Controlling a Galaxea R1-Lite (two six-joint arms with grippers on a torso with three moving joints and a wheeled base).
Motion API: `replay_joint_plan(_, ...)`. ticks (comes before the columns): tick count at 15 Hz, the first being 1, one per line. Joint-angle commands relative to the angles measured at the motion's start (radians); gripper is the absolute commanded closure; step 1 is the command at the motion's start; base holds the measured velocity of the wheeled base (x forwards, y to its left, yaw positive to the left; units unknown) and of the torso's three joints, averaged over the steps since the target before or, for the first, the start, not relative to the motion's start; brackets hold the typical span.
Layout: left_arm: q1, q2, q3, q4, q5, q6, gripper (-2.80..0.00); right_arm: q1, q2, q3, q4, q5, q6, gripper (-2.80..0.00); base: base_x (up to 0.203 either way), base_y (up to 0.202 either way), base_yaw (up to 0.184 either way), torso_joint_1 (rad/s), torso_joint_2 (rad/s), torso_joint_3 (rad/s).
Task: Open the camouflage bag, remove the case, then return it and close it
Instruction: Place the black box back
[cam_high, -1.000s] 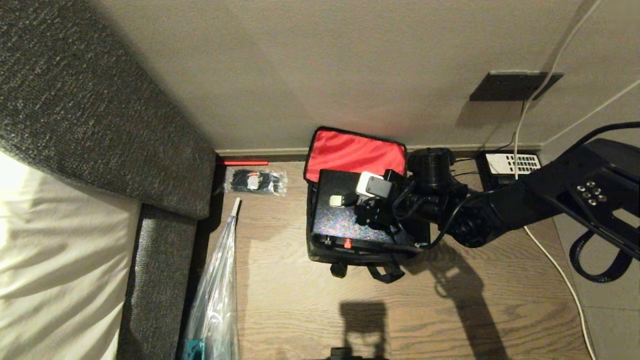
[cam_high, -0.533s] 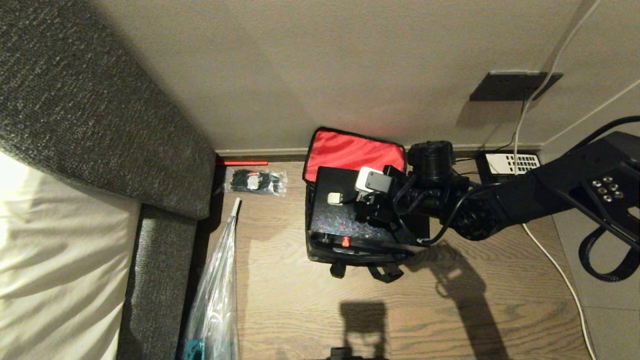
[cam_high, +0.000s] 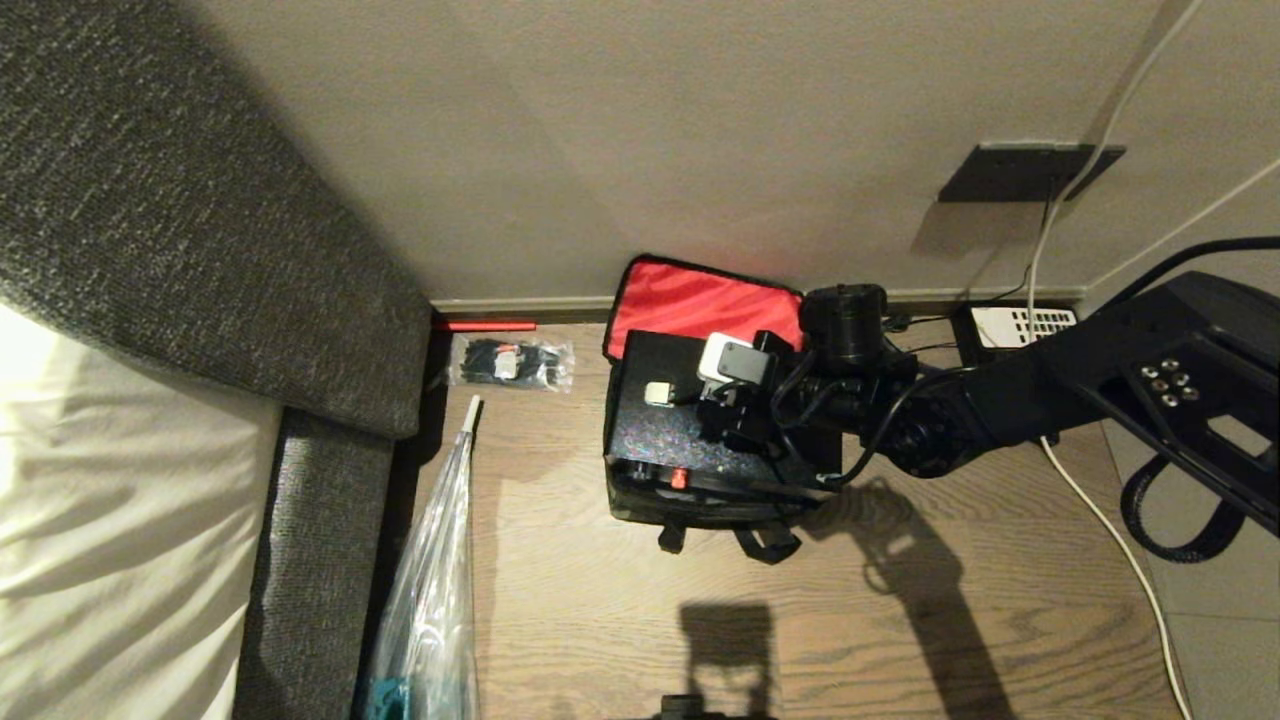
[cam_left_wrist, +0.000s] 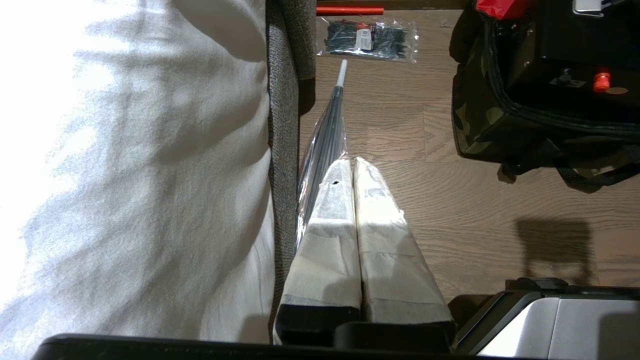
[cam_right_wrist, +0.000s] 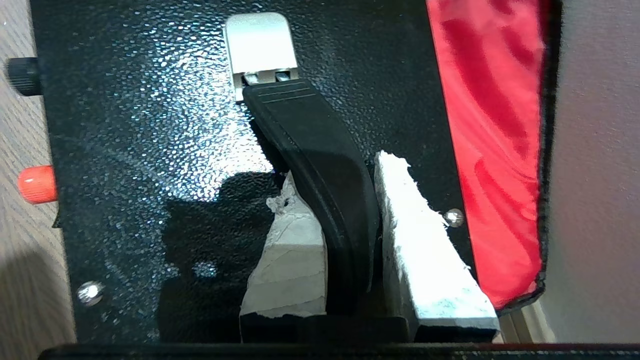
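The camouflage bag (cam_high: 700, 512) stands open on the wood floor by the wall, its red-lined lid flap (cam_high: 690, 300) leaning back. The black speckled case (cam_high: 655, 440) sits in the bag's mouth, with its red knob (cam_high: 679, 478) on the near side. My right gripper (cam_high: 725, 405) reaches in from the right and is shut on the case's black handle (cam_right_wrist: 310, 130); both white fingers (cam_right_wrist: 425, 240) press its sides. The right gripper (cam_right_wrist: 335, 170) hides the handle's near end. My left gripper (cam_left_wrist: 351, 162) hangs shut and empty beside the sofa, well to the left of the bag (cam_left_wrist: 480, 125).
A grey sofa (cam_high: 200, 250) with a white cushion fills the left. A folded clear umbrella, a packet of zip ties (cam_high: 510, 363) and a red stick (cam_high: 485, 324) lie left of the bag. A white vented box (cam_high: 1025, 325) and a white cable (cam_high: 1100, 520) lie at the right.
My right gripper has shifted slightly left with the handle, and the case and the bag have slid a little left with it. The left arm has not moved.
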Motion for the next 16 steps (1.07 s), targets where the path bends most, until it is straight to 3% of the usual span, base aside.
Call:
replay_joint_plan(1, 0.0, 0.0, 0.002, 0.0, 0.0, 0.001, 0.0, -0.009, 0.05, -0.017, -0.006, 0.003, -0.006, 0.0, 0.0, 0.0, 0.0, 0.0, 0.0, 0.0)
replay_joint_plan(8, 0.0, 0.003, 0.002, 0.0, 0.0, 0.001, 0.0, -0.018, 0.109, -0.033, 0.005, 0.004, 0.029, 0.0, 0.0, 0.0, 0.0, 0.0, 0.0, 0.0)
replay_joint_plan(16, 0.0, 0.0, 0.002, 0.0, 0.0, 0.001, 0.0, 0.001, 0.001, -0.045, 0.105, 0.002, 0.053, 0.0, 0.0, 0.0, 0.0, 0.0, 0.0, 0.0)
